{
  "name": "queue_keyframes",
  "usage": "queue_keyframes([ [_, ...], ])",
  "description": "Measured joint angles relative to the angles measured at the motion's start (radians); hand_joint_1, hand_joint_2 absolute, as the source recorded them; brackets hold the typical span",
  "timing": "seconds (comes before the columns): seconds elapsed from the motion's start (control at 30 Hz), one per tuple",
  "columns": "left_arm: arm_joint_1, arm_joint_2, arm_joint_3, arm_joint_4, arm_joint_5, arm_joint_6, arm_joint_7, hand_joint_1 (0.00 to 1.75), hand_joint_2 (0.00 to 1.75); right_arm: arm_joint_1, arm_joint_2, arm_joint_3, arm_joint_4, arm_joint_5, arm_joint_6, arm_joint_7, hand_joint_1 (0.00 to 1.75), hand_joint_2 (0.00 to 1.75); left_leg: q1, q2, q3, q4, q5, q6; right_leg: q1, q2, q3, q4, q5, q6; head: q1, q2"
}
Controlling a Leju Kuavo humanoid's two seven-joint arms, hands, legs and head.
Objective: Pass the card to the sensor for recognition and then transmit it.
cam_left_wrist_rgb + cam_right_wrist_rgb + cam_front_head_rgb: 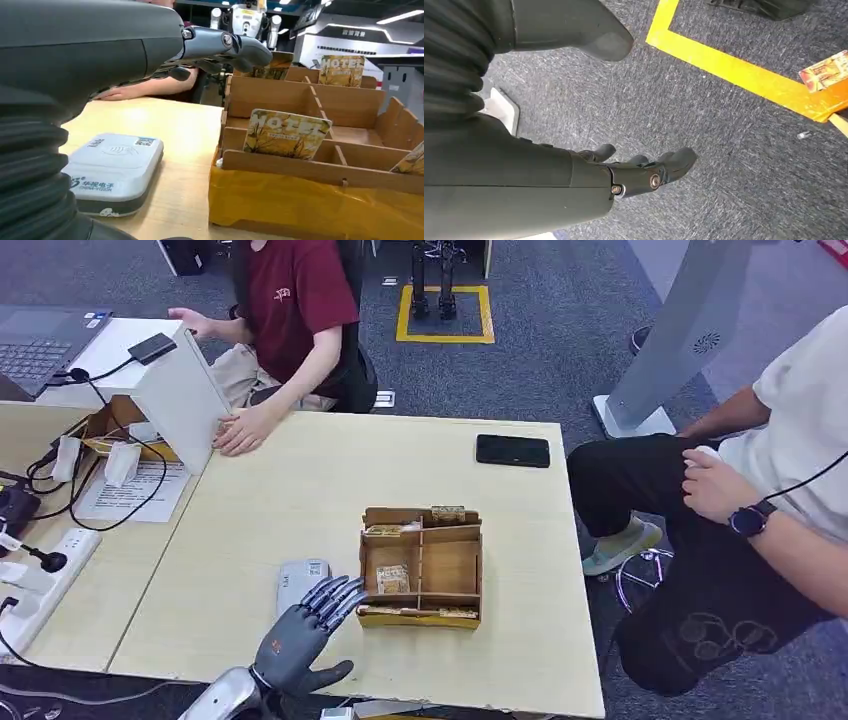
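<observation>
At the far left of the head view a laptop (40, 340) sits in the upper corner beside a white box (165, 380), with a power strip (45, 570) and cables lower down on the pale wooden table (280, 490). A person in a dark red shirt (295, 300) sits at the top, one hand flat on the table by the box. Low and left of centre, the left hand (305, 625) hovers with fingers spread and nothing held, its fingertips over the edge of the white sensor (300, 580) and reaching toward the wooden tray (422, 568) just right of it. A card (393, 579) stands in the tray's lower-left compartment; the left wrist view shows it leaning upright. A black phone (512, 450) lies upper right of the tray. A seated person in a white shirt (800, 430) fills the right edge. The right hand (644, 170) hangs over grey carpet, fingers held out open, holding nothing.
</observation>
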Motion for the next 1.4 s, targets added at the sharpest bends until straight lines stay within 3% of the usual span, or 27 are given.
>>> queue_keyframes([
  [1.4, -0.029, -0.037, 0.003, 0.047, 0.014, 0.015, -0.003, 0.0, 1.75, -0.002, 0.0, 0.023, 0.0, 0.0, 0.001, 0.011, 0.0, 1.75, 0.0, 0.0, 0.0, 0.0, 0.0, 0.0, 0.0, 0.0, 0.0, 0.0, 0.0, 0.0, 0.0, 0.0],
])
